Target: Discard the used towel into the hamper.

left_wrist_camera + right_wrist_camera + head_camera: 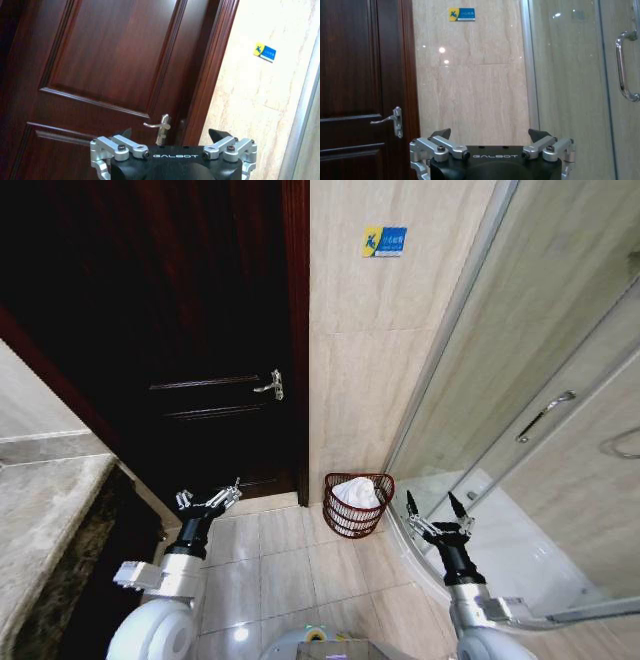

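At lower centre of the head view, the dark reddish-brown wire hamper (359, 504) holds a crumpled white towel (358, 492); both grippers, left (210, 499) and right (437, 513), hover empty, jaws wide, the job apparently done.

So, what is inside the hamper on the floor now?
A white towel lies bunched inside the hamper, its top rising about to the rim. Anything beneath the towel, and the hamper's bottom, is covered. Both the left gripper and the right gripper are open and hold nothing.

Hamper (358, 505), dark reddish-brown open-weave wire, upright on tiled floor against wall by door frame, crumpled white towel (357, 492) inside.
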Robot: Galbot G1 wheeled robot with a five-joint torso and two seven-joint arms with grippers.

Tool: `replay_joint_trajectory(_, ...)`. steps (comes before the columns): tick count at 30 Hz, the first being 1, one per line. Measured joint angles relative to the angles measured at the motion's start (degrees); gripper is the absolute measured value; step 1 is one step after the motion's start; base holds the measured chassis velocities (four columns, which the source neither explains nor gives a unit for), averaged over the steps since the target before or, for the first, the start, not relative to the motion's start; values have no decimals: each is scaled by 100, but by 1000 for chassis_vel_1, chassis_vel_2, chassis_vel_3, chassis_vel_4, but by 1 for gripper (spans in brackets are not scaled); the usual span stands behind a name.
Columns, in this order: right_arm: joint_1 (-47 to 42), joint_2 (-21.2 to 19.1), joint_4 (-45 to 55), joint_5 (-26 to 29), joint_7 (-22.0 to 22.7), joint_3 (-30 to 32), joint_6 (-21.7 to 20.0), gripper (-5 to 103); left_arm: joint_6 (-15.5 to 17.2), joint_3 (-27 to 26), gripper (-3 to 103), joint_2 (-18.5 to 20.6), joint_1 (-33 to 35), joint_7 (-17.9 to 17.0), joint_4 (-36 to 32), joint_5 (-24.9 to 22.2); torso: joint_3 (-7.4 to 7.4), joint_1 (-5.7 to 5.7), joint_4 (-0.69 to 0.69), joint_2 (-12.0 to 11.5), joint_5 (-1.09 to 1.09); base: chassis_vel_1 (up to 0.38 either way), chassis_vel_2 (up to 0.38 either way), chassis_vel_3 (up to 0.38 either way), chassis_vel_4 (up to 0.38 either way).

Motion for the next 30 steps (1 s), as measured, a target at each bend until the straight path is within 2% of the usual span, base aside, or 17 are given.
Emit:
replay_joint_trajectory(15, 0, 0, 0, 1, 0, 0, -2, 100, 0, 0, 100, 0, 0, 0, 0, 0, -1, -2, 0, -3, 0, 0, 0, 0, 0)
replay_joint_trajectory(30, 1, 0, -1, 1, -1, 1, -2, 100, 0, 0, 100, 0, 0, 0, 0, 0, -279, -244, 0, -527, 0, 0, 0, 0, 0)
